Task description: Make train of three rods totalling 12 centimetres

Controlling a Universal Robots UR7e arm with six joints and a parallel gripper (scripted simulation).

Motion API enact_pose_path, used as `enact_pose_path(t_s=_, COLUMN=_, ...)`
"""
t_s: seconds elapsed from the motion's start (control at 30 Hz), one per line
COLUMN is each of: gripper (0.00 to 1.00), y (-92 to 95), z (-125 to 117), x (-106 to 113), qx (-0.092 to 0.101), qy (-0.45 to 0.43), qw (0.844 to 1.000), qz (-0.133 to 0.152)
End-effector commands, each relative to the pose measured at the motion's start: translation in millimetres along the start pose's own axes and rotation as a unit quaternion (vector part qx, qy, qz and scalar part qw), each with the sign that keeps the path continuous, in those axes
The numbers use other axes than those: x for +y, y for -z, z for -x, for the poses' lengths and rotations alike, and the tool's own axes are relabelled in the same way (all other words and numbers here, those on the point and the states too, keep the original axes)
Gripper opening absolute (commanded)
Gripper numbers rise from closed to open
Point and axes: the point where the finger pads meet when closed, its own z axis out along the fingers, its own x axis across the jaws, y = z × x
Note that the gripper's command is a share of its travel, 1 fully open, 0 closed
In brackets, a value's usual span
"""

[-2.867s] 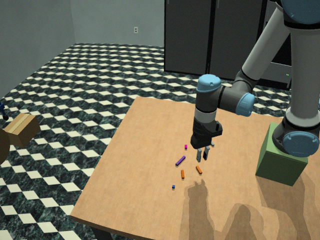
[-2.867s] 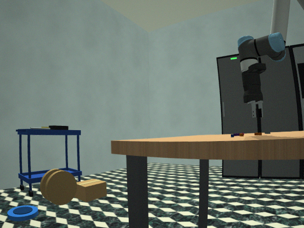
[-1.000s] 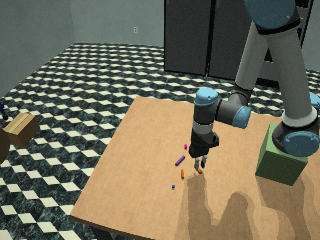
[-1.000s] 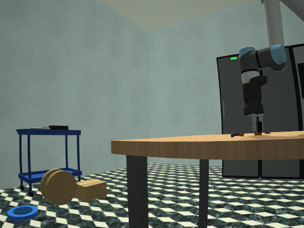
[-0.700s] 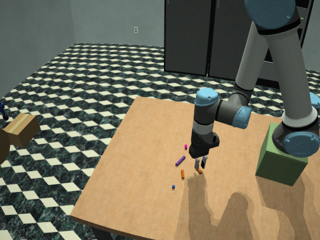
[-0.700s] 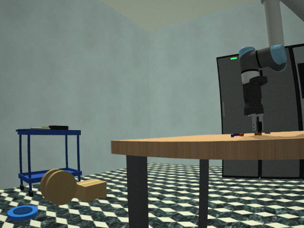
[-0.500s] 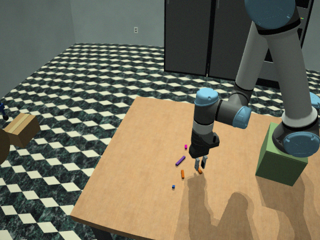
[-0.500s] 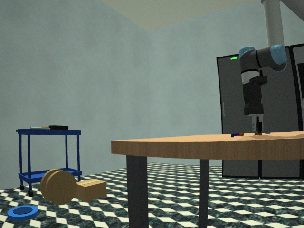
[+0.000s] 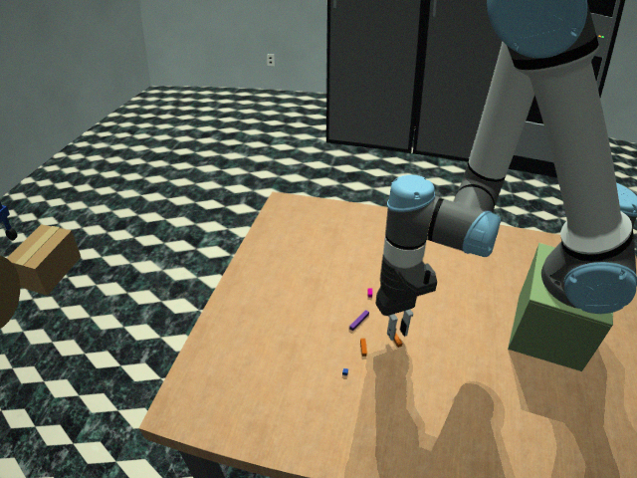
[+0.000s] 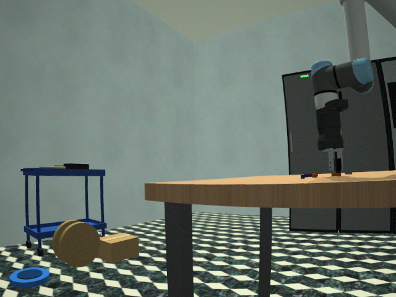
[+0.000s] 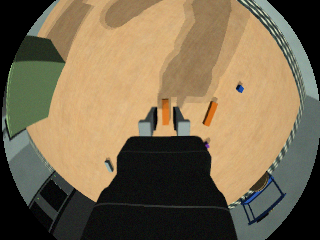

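An orange rod (image 11: pixel 166 112) lies flat on the table (image 9: pixel 288 247), directly between the gripper's (image 9: pixel 399 326) half-parted fingers, its long axis running along the gap, not yet pinched. A second orange rod (image 9: pixel 363 346) lies just beside it, the purple rod (image 9: pixel 358 319) near, magenta (image 9: pixel 369 292) beyond.

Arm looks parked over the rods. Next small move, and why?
Probably close the claw: its half-open fingers straddle an orange rod lying on the table, apart from the other orange rod and the purple rod. No train yet.
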Motion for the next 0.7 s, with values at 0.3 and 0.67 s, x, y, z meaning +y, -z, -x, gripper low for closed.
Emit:
enact_pose_path(t_s=0.3, gripper=0.54, y=-1.2, z=-0.3, x=0.3, qx=0.0, qy=0.0, qw=1.0, qz=0.0)
enact_pose_path(t_s=0.67, gripper=0.54, y=-10.3, z=-0.3, x=0.3, qx=0.0, qy=0.0, qw=1.0, qz=0.0)
